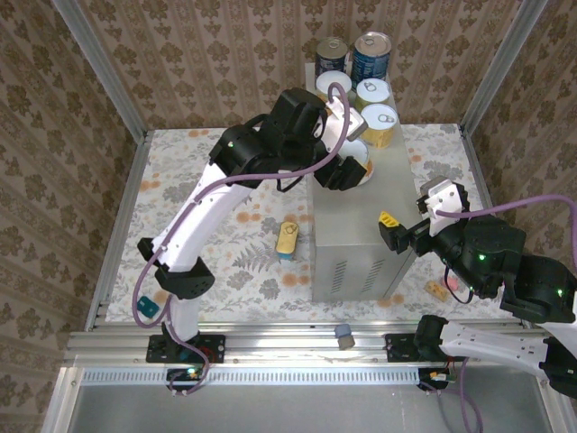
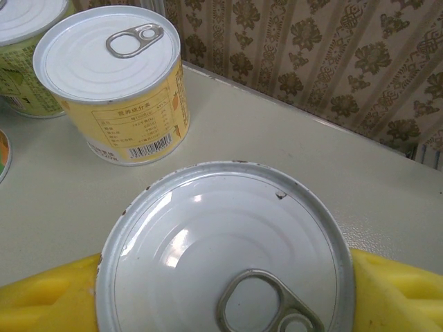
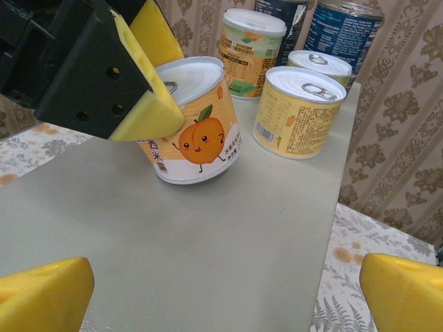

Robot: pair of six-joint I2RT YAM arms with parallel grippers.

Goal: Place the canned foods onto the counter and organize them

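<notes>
The counter [image 1: 356,230] is a tall grey box in mid-table. At its far end stand two dark-blue cans [image 1: 370,52] [image 1: 332,54] and three yellow-labelled cans [image 1: 380,124] [image 1: 372,92] [image 1: 330,85]. My left gripper [image 1: 352,167] [image 2: 228,294] is partly open around a peach-labelled can [image 2: 221,242] [image 3: 197,124], its yellow fingers [image 2: 41,297] against both sides; the can rests on the counter top [image 3: 208,235]. The flat gold tin [image 1: 287,239] lies on the table left of the counter. My right gripper [image 1: 401,230] [image 3: 225,297] is open over the counter's near right edge, nothing between its fingers.
A small wooden piece [image 1: 437,290] lies on the table right of the counter, by the right arm. A small teal block [image 1: 147,307] sits near the left arm's base. Patterned walls and aluminium posts [image 1: 108,81] close the cell in. The floral table [image 1: 194,194] lies left of the counter.
</notes>
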